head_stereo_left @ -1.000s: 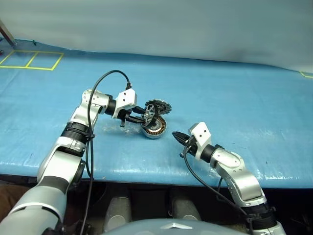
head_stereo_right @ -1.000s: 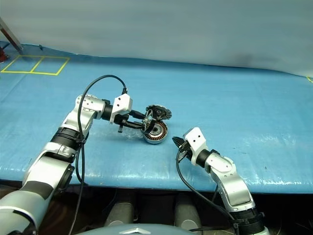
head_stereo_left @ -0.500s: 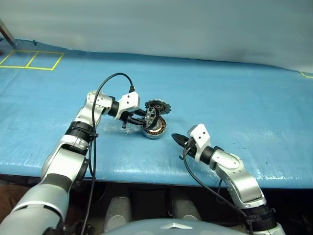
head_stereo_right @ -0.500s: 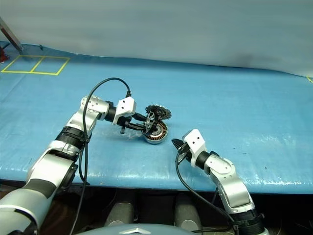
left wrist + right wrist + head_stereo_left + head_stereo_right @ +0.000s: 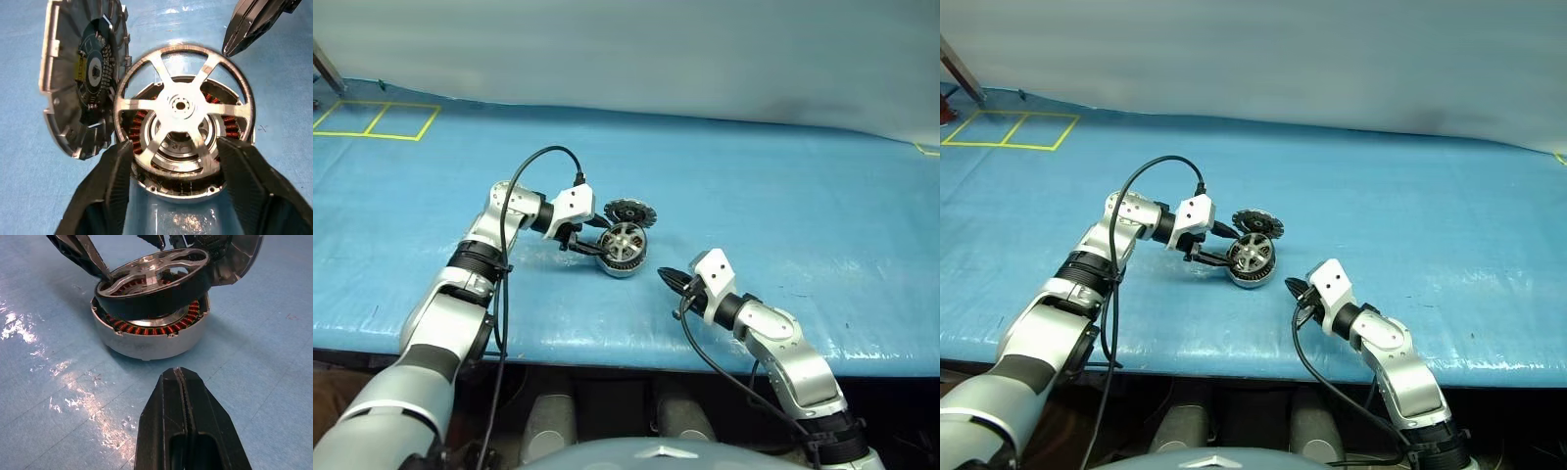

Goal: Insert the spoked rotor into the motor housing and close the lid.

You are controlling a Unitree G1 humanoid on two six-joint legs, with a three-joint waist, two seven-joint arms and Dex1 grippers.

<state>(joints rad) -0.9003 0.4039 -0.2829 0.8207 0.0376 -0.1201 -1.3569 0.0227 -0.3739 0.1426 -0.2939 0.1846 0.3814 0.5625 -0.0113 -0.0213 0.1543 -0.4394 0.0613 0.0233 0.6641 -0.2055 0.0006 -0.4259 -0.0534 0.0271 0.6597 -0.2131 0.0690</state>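
The spoked rotor [image 5: 181, 105] lies tilted over the mouth of the motor housing [image 5: 146, 335], whose copper windings show under its rim. My left gripper [image 5: 173, 143] is open, with one finger on each side of the rotor; one fingertip [image 5: 100, 271] is at the rim and the other stands apart. The lid [image 5: 80, 83] stands on edge against the far side of the housing [image 5: 622, 264], finned face toward the rotor [image 5: 625, 239]. My right gripper [image 5: 180, 373] is shut and empty, pointing at the housing from a short way off on the near right [image 5: 666, 275].
A blue tarp [image 5: 783, 196] covers the table up to a pale backdrop. Yellow tape squares [image 5: 377, 117] lie at the far left. The table's front edge [image 5: 607, 343] runs just behind my right arm. A black cable [image 5: 524, 162] loops over my left wrist.
The left gripper held the rotor on edge above the housing; its fingers have now opened and the rotor has dropped face up onto the housing. The right arm has not moved.
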